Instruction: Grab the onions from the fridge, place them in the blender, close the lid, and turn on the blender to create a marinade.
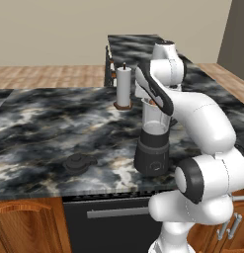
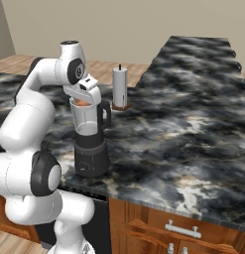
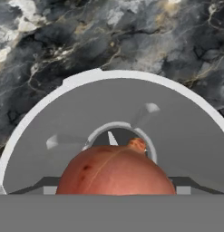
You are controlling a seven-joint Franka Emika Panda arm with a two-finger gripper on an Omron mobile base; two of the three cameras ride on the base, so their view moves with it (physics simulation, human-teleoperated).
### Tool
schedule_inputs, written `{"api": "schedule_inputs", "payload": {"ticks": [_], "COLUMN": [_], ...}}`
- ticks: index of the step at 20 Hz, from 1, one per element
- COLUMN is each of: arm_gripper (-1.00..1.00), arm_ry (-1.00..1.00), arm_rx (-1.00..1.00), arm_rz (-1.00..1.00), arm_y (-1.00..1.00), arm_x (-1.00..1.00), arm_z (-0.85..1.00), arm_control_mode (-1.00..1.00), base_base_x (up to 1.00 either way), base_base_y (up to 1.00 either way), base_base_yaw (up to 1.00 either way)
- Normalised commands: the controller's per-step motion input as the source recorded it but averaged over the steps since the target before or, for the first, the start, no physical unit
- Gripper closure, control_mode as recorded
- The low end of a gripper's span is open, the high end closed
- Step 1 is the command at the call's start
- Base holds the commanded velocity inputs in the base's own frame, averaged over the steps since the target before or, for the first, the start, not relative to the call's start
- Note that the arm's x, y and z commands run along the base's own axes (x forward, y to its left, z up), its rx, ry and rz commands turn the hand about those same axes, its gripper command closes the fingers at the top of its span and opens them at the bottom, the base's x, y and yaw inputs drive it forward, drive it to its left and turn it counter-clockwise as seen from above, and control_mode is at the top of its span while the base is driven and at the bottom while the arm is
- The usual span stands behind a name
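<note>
The blender (image 1: 152, 155) stands near the counter's front edge, a dark grey base with a clear jar (image 2: 87, 119). My gripper (image 1: 152, 101) hangs right over the jar's mouth, shut on a red-brown onion (image 2: 82, 103). In the hand view that onion (image 3: 114, 172) sits close below the camera between my fingertips. Beneath it are the jar's round rim (image 3: 109, 76) and the blades at its bottom. The lid (image 1: 79, 163), a dark disc with a knob, lies on the counter left of the blender. The fridge is out of view.
A white paper towel roll (image 1: 124, 86) on a brown stand sits behind the blender, also in the right base view (image 2: 119, 88). The dark marble counter (image 1: 39, 123) spreads left and back. Below its front edge are a dark appliance front (image 1: 108, 222) and wooden cabinets (image 2: 168, 228).
</note>
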Motion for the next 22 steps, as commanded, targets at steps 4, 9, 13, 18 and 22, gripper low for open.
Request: {"api": "schedule_inputs", "payload": {"ticks": [4, 9, 13, 18, 22], "arm_gripper": [1.0, -1.0, -1.0, -1.0, -1.0], "arm_ry": [0.1, 0.01, -0.01, -0.18, -0.27], "arm_rx": [0.01, 0.02, 0.02, 0.01, 0.0], "arm_rz": [0.01, 0.02, 0.0, 0.0, 0.0], "arm_y": [-0.03, 0.0, -0.03, -0.14, -0.08], "arm_x": [0.31, -0.09, -0.08, -0.36, -0.49], "arm_z": [-0.84, -0.24, 0.0, 0.25, 0.73], "arm_control_mode": [-1.0, -1.0, -1.0, -1.0, -1.0], "base_base_x": [0.0, 0.0, 0.0, 0.0, 0.0], "base_base_y": [0.0, 0.0, 0.0, 0.0, 0.0], "base_base_yaw": [0.0, 0.0, 0.0, 0.0, 0.0]}}
